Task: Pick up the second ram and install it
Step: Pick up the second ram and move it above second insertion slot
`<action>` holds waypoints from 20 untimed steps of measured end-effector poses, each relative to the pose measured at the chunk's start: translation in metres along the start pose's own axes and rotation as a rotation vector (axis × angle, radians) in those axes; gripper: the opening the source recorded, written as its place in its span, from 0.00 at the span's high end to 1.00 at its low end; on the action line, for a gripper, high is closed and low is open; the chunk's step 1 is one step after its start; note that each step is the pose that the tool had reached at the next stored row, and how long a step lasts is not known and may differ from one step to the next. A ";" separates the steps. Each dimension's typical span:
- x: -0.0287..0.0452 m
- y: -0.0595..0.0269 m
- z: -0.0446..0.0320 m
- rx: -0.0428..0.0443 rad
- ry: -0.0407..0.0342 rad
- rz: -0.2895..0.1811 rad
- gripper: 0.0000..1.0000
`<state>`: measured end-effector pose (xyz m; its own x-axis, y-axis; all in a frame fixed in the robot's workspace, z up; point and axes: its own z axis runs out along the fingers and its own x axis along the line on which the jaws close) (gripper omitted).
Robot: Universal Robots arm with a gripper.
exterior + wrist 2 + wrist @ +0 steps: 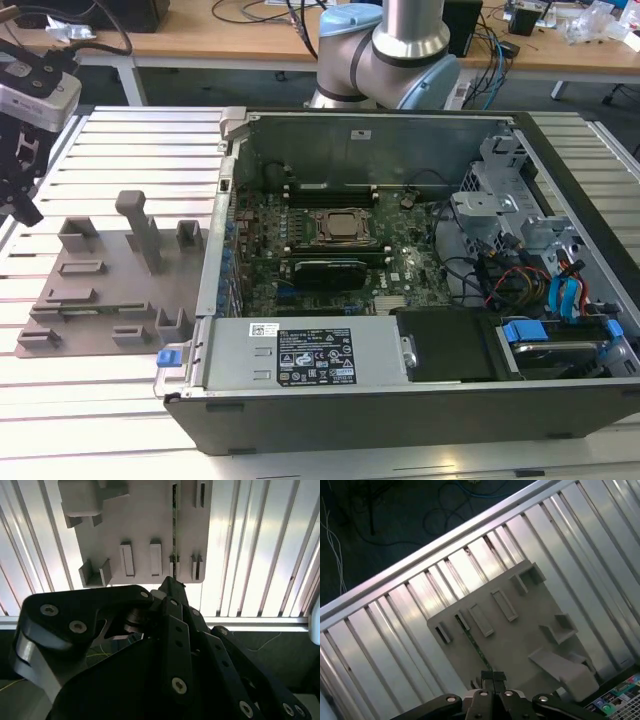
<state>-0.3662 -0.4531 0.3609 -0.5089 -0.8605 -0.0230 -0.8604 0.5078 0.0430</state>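
The second ram (92, 308) is a thin green stick standing on edge in a slot of the grey holder plate (110, 265), at the exterior view's left of the computer case. Both wrist views look down on its narrow edge: the ram (174, 530) (471, 639) runs across the plate (145, 525) (520, 640). My gripper (27, 210) hangs well above the plate's outer end, apart from the stick. Its black fingertips (488, 676) are pressed together with nothing between them, and the gripper (170, 582) (493, 676) lines up with the stick's near end.
The open computer case (300, 360) lies at the exterior view's right of the plate, with the green motherboard (400, 265), CPU socket (340, 228) and long black slots (320, 190) inside. Grey posts (140, 225) rise from the plate. A ribbed metal table (120, 140) carries everything.
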 end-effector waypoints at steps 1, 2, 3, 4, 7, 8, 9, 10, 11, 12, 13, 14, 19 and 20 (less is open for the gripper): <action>0.0000 0.0000 0.0000 -0.0004 0.0008 -0.017 0.90; 0.0000 0.0000 0.0000 -0.0010 0.0018 -0.040 0.90; 0.0000 0.0000 0.0000 -0.0014 0.0026 -0.058 0.90; 0.0000 0.0000 0.0000 -0.0017 0.0032 -0.073 0.90; 0.0000 0.0000 -0.0001 -0.0026 0.0048 -0.109 0.90; 0.0000 0.0000 0.0000 -0.0028 0.0052 -0.120 0.90; 0.0000 0.0000 0.0000 -0.0030 0.0057 -0.131 0.90; 0.0000 0.0000 -0.0001 -0.0036 0.0066 -0.151 0.90; 0.0000 0.0000 0.0000 -0.0039 0.0073 -0.168 0.90; 0.0000 0.0000 -0.0001 -0.0044 0.0081 -0.187 0.90; 0.0000 0.0000 0.0000 -0.0048 0.0090 -0.207 0.90; 0.0000 0.0000 0.0000 -0.0052 0.0096 -0.222 0.90; 0.0000 0.0000 0.0000 -0.0072 0.0135 -0.313 0.90; 0.0000 0.0000 0.0000 -0.0076 0.0143 -0.330 0.90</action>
<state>-0.3662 -0.4532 0.3609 -0.2023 -0.9791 -0.0230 -0.9786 0.2012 0.0430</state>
